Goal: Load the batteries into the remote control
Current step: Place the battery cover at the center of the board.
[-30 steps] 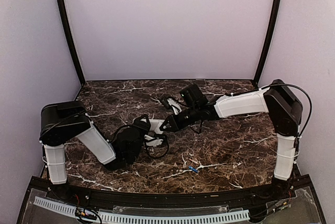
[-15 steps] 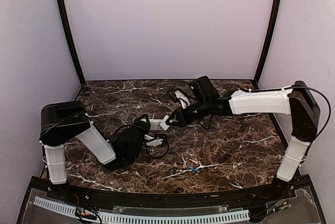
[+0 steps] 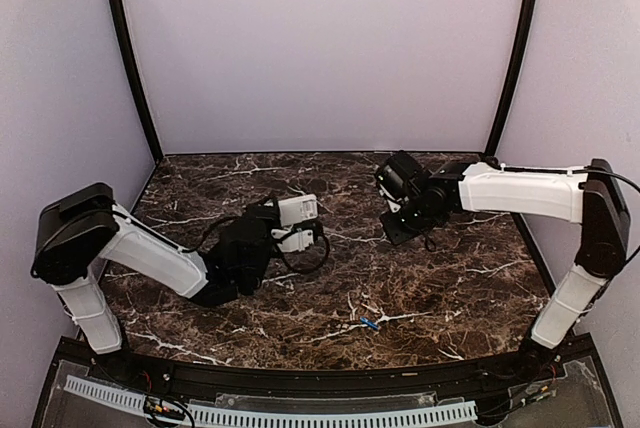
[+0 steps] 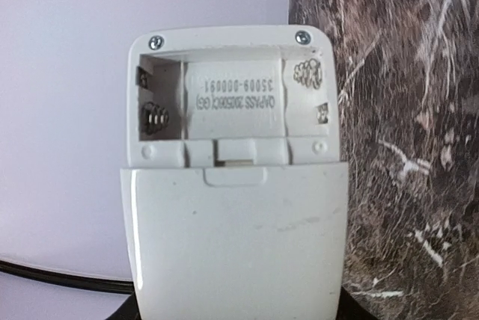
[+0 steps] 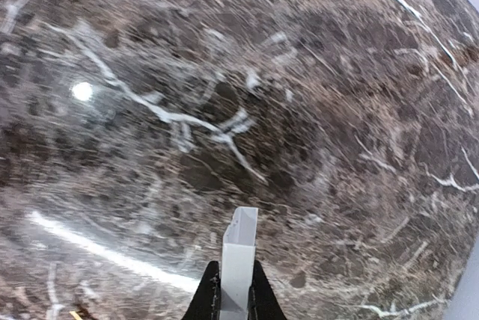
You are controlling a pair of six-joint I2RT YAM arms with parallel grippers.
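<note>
The white remote control (image 4: pixel 233 215) is held back-up in my left gripper (image 3: pixel 288 230), which is shut on its lower end. Its battery bay (image 4: pixel 233 99) is uncovered and holds no batteries; the springs show. In the top view the remote (image 3: pixel 298 210) sits left of centre, above the table. My right gripper (image 5: pixel 236 301) is shut on the thin white cover plate (image 5: pixel 239 256), seen edge-on, above bare marble. In the top view the right gripper (image 3: pixel 399 229) is well right of the remote. One blue battery (image 3: pixel 368 324) lies on the table near the front. A second battery shows beside it.
The dark marble table (image 3: pixel 450 288) has a black front rail (image 3: pixel 300 380). Purple walls enclose the back and both sides, with black corner posts (image 3: pixel 128 58). A black cable loop (image 3: pixel 310 258) hangs beside the left wrist.
My right gripper has drawn back to the right, away from the remote, with the cover plate in it. My left arm has carried the remote up.
</note>
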